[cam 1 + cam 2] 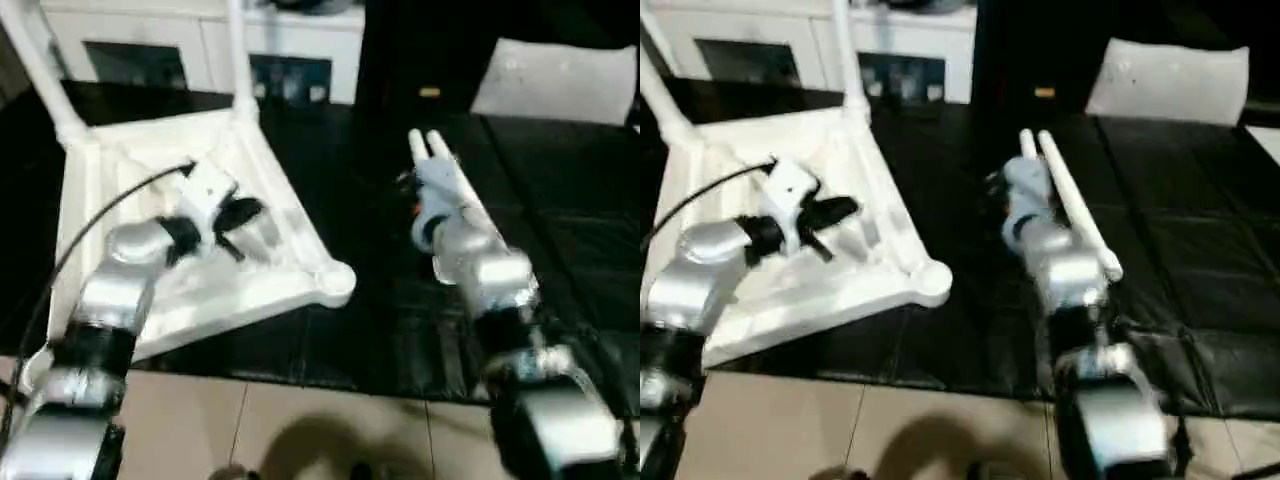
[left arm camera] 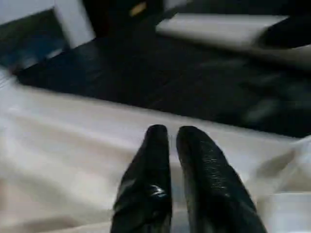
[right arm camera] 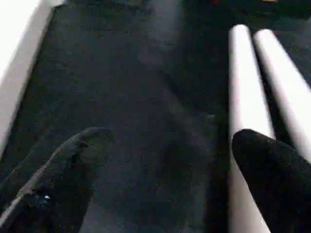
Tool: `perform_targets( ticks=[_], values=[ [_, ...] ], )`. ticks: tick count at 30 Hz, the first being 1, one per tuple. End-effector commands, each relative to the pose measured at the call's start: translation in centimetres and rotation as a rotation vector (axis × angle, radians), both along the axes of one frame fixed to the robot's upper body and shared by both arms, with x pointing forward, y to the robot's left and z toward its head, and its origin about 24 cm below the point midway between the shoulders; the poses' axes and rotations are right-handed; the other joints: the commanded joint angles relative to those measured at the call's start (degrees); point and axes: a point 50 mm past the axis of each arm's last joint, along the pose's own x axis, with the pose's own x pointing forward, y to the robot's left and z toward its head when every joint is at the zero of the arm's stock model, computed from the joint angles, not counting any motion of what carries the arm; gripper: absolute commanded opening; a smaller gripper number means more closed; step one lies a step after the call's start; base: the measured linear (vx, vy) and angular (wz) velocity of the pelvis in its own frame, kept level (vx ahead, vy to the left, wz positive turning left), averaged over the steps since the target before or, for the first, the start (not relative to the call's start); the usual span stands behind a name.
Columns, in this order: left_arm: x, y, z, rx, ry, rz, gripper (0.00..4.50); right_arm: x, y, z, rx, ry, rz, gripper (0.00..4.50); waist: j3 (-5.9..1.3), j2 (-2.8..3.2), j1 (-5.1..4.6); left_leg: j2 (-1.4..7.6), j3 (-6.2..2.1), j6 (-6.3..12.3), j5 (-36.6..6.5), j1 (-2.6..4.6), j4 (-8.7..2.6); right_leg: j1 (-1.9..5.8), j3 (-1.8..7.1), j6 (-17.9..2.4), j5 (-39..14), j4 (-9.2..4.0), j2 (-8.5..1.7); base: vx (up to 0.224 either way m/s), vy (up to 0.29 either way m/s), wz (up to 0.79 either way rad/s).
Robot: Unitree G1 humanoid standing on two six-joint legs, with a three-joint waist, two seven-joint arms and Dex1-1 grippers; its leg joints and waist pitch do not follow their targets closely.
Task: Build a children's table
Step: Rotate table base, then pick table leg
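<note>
The white table top (image 1: 250, 290) lies upside down on the left, ribbed underside up, with a rounded corner socket (image 1: 335, 282) nearest me. Two white legs (image 1: 238, 50) (image 1: 40, 60) stand upright in its far corners. My left gripper (image 2: 167, 131) hovers low over the underside (image 2: 73, 145), shut with nothing between its fingers; in the left eye view it sits left of the picture's middle. Two loose legs (image 3: 243, 73) (image 3: 284, 77) lie side by side on the mat to the right (image 1: 1070, 200). My right gripper (image 3: 170, 136) is open just above the mat, one finger (image 3: 267, 165) over the nearer leg.
A black mat (image 1: 400, 300) covers the floor under the parts, and beige tiles (image 1: 300, 430) begin at its near edge. A white cabinet (image 1: 150, 40) runs along the back. At the back right lies a white panel (image 1: 560, 80). A black cable (image 1: 100, 215) arcs off my left arm.
</note>
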Motion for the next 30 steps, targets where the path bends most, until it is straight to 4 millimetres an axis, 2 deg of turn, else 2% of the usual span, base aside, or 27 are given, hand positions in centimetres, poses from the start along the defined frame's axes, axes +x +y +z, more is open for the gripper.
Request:
perform_targets(
  ticks=[1, 2, 3, 4, 6, 7, 10, 11, 12, 13, 14, 15, 17, 18, 19, 20, 21, 22, 24, 25, 26, 27, 30],
  values=[
    [-0.9, -1.1, 1.1, -0.037, 0.0, -0.066, 0.98, 0.4, -0.8, -0.2, 0.013, 0.04, -0.047, 4.5, -3.97, 1.19, -0.33, 1.17, -0.09, -2.5, -18.0, 0.95, -3.78, 2.72, 2.45, -10.8, -18.1, -4.45, -2.73, 0.0, 0.0, 0.0],
    [-1.1, -1.3, 1.1, -0.039, 0.005, -0.077, 0.98, 0.6, -1.0, -0.1, 0.01, 0.046, -0.054, 4.5, -4.06, 1.24, -0.28, 1.25, -0.12, -2.7, -18.3, 1.09, -3.65, 2.7, 2.44, -10.7, -18.3, -4.31, -2.8, 0.0, 0.0, 0.0],
    [-2.7, -2.1, 1.3, -0.045, 0.038, -0.136, 1.07, 1.4, -1.8, 0.1, 0.001, 0.084, -0.078, 4.5, -3.71, 1.02, -0.5, 1.3, -0.2, -2.81, -18.8, 0.96, -3.82, 2.58, 2.37, -10.7, -18.2, -4.21, -2.7, 0.0, 0.0, 0.0],
    [-2.7, -2.1, 1.3, -0.045, 0.038, -0.136, 1.07, 1.4, -1.8, 0.1, 0.001, 0.084, -0.078, 4.5, -3.79, 1.12, -0.54, 1.29, -0.25, -2.86, -18.8, 0.96, -3.7, 2.61, 2.34, -10.9, -18.0, -3.99, -2.68, 0.0, 0.0, 0.0],
    [-3.4, -2.4, 1.4, -0.048, 0.056, -0.163, 1.28, 1.6, -2.2, 0.1, -0.014, 0.102, -0.086, 4.5, -3.43, 1.02, -0.55, 0.96, -0.04, -2.18, -18.8, 0.8, -3.65, 2.47, 2.36, -10.3, -18.4, -4.37, -2.42, 0.0, 0.0, 0.0],
    [-4.1, -2.5, 1.5, -0.049, 0.07, -0.173, 1.35, 1.9, -2.8, 0.1, -0.049, 0.12, -0.091, 4.5, -3.57, 0.92, -0.59, 1.06, -0.08, -2.09, -18.4, 0.82, -3.6, 2.49, 2.34, -10.4, -18.4, -4.06, -2.53, 0.0, 0.0, 0.0],
    [-4.8, -2.6, 1.5, -0.037, 0.087, -0.179, 1.49, 2.1, -3.5, 0.1, -0.087, 0.136, -0.112, 4.5, -3.03, 0.84, -0.77, 0.91, 0.01, -1.56, -18.7, 0.71, -3.58, 2.29, 2.25, -10.0, -19.3, -4.34, -2.29, 0.0, 0.0, 0.0],
    [-5.1, -2.6, 1.6, -0.035, 0.094, -0.18, 1.61, 2.1, -3.7, 0.1, -0.102, 0.139, -0.119, 4.5, -2.87, 0.61, -0.84, 0.86, 0.03, -1.33, -18.7, 0.61, -3.66, 2.29, 2.22, -9.7, -19.6, -4.46, -2.23, 0.0, 0.0, 0.0],
    [-5.5, -2.7, 1.8, -0.037, 0.101, -0.174, 1.72, 2.1, -4.0, -0.2, -0.114, 0.159, -0.128, 4.5, -2.87, 0.55, -1.02, 0.98, -0.16, -1.41, -18.3, 0.4, -3.65, 2.46, 2.19, -9.7, -19.7, -4.04, -2.4, 0.0, 0.0, 0.0],
    [-5.6, -2.7, 1.8, -0.036, 0.103, -0.171, 1.79, 2.1, -4.1, -0.3, -0.115, 0.167, -0.135, 4.5, -2.78, 0.62, -1.07, 0.93, -0.11, -1.3, -18.2, 0.38, -3.69, 2.43, 2.17, -9.8, -19.5, -4.23, -2.34, 0.0, 0.0, 0.0],
    [-5.9, -2.6, 2.0, -0.027, 0.108, -0.169, 1.84, 2.0, -4.1, -0.7, -0.098, 0.187, -0.131, 4.5, -2.34, -0.23, -1.27, 0.88, 0.05, -0.88, -18.0, 0.17, -3.71, 2.2, 2.21, -9.6, -19.8, -4.5, -2.32, 0.0, 0.0, 0.0],
    [-6.3, -2.5, 2.1, -0.016, 0.117, -0.168, 2.0, 1.8, -4.1, -1.1, -0.074, 0.212, -0.126, 4.5, -2.5, 0.26, -1.36, 0.94, -0.11, -0.85, -17.7, 0.15, -3.66, 2.39, 2.24, -9.9, -19.5, -4.09, -2.46, 0.0, 0.0, 0.0],
    [-6.4, -2.5, 2.1, -0.014, 0.121, -0.168, 2.11, 1.8, -4.1, -1.2, -0.067, 0.219, -0.125, 4.5, -2.56, 0.22, -1.61, 0.91, 0.03, -0.34, -16.0, -0.12, -3.54, 2.43, 2.28, -10.4, -17.1, -3.96, -2.31, 0.0, 0.0, 0.0],
    [-6.5, -2.3, 2.3, -0.001, 0.12, -0.156, 2.21, 1.7, -3.8, -1.5, -0.014, 0.24, -0.123, 4.5, -2.66, -0.07, -1.57, 0.81, 0.08, 0.27, -14.0, -0.45, -3.47, 2.61, 2.32, -10.7, -14.7, -3.7, -2.24, 0.0, 0.0, 0.0],
    [-6.5, -2.2, 2.4, 0.001, 0.121, -0.152, 2.29, 1.6, -3.7, -1.8, 0.013, 0.258, -0.124, 4.5, -2.8, 0.0, -1.59, 0.85, 0.15, 1.02, -11.8, -0.63, -3.35, 2.63, 2.36, -11.5, -11.3, -3.32, -2.18, 0.0, 0.0, 0.0],
    [-6.5, -2.2, 2.4, 0.002, 0.122, -0.151, 2.36, 1.5, -3.6, -1.9, 0.018, 0.261, -0.124, 4.5, -2.63, 0.04, -1.67, 0.89, 0.21, 1.34, -11.6, -0.67, -3.36, 2.51, 2.33, -11.8, -10.8, -3.32, -2.16, 0.0, 0.0, 0.0],
    [-6.6, -2.2, 2.5, 0.005, 0.124, -0.146, 2.42, 1.4, -3.6, -2.1, 0.034, 0.279, -0.13, 4.5, -2.47, 0.08, -1.71, 0.93, 0.29, 1.51, -12.1, -0.55, -3.35, 2.4, 2.3, -12.1, -11.5, -3.45, -2.17, 0.0, 0.0, 0.0],
    [-6.6, -2.1, 2.5, 0.007, 0.124, -0.143, 2.5, 1.4, -3.6, -2.3, 0.037, 0.285, -0.135, 4.22, -2.43, 0.1, -1.69, 0.95, 0.29, 1.51, -12.5, -0.46, -3.36, 2.38, 2.28, -12.2, -12.1, -3.49, -2.2, 0.0, 0.0, 0.0],
    [-6.7, -2.1, 2.6, 0.01, 0.125, -0.142, 2.67, 1.2, -3.5, -2.4, 0.057, 0.308, -0.14, 4.15, -2.27, 0.16, -1.67, 0.98, 0.28, 1.24, -13.5, -0.41, -3.43, 2.29, 2.26, -12.1, -13.1, -3.63, -2.19, 0.0, 0.0, 0.0],
    [-6.7, -2.1, 2.6, 0.011, 0.126, -0.142, 2.73, 1.2, -3.4, -2.5, 0.084, 0.323, -0.14, 4.1, -2.37, -0.02, -1.62, 1.02, 0.29, 0.98, -14.1, -0.25, -3.45, 2.26, 2.24, -11.9, -14.0, -3.7, -2.17, 0.0, 0.0, 0.0],
    [-6.7, -2.1, 2.7, 0.011, 0.127, -0.142, 2.73, 1.2, -3.3, -2.5, 0.099, 0.327, -0.139, 4.1, -2.37, -0.02, -1.62, 1.02, 0.29, 0.98, -14.1, -0.25, -3.45, 2.26, 2.24, -11.9, -14.0, -3.7, -2.17, 0.0, 0.0, 0.0],
    [-6.8, -2.1, 2.8, 0.01, 0.127, -0.142, 2.77, 1.2, -3.2, -2.5, 0.133, 0.339, -0.138, 3.96, -2.34, 0.15, -1.52, 1.03, 0.24, 0.7, -14.5, -0.19, -3.47, 2.23, 2.26, -11.8, -14.4, -3.66, -2.24, 0.0, 0.0, 0.0],
    [-6.7, -2.1, 2.9, 0.008, 0.127, -0.141, 2.77, 1.1, -3.0, -2.3, 0.193, 0.362, -0.133, 3.64, -2.2, 0.16, -1.52, 1.04, 0.21, 0.13, -15.6, -0.19, -3.53, 2.17, 2.22, -11.8, -14.8, -3.74, -2.2, 0.0, 0.0, 0.0]
  ],
)
